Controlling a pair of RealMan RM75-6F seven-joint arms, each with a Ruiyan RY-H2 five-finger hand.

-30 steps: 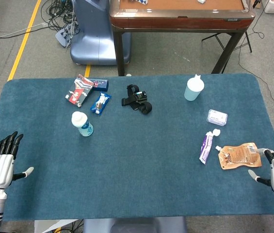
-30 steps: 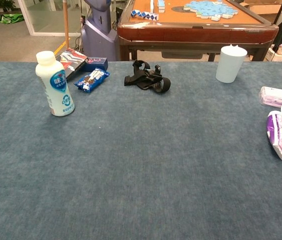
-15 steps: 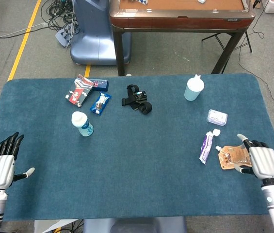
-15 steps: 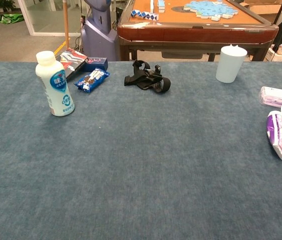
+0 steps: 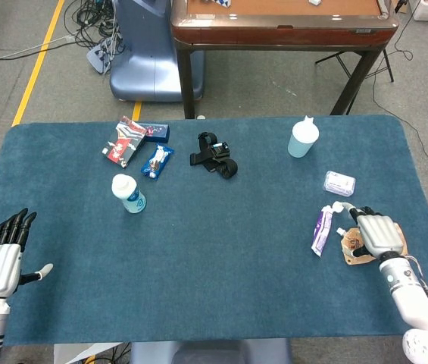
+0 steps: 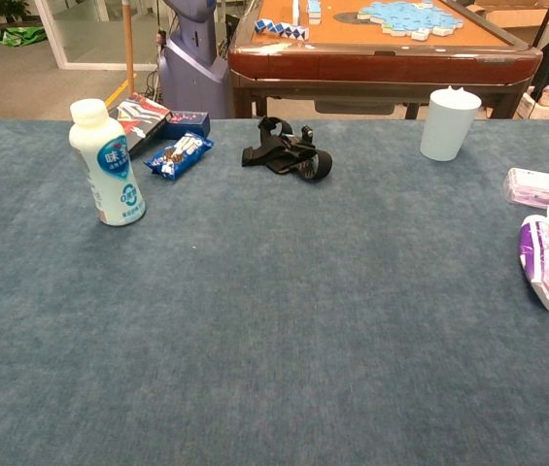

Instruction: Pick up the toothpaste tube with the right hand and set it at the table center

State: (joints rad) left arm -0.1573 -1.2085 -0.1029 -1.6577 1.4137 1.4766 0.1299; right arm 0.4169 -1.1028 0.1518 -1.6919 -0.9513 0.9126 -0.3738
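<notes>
The toothpaste tube (image 5: 323,228) is purple and white with a white cap and lies flat on the right side of the blue table; the chest view shows the tube (image 6: 540,258) at its right edge. My right hand (image 5: 376,233) hovers just right of the tube, over an orange pouch, with its back up and fingers pointing toward the tube's cap end. It holds nothing and does not touch the tube. My left hand (image 5: 1,258) hovers at the table's near left edge, fingers straight and apart, empty. Neither hand shows in the chest view.
The orange spouted pouch (image 5: 359,258) lies under my right hand. A small tissue pack (image 5: 338,183) sits behind the tube and a pale cup (image 5: 303,138) further back. A black strap (image 5: 215,155), snack packets (image 5: 157,160) and a white bottle (image 5: 128,193) occupy the left half.
My right hand has moved from the table's right edge leftward and forward, over the pouch, to just beside the tube. The left hand and the objects have stayed put.
</notes>
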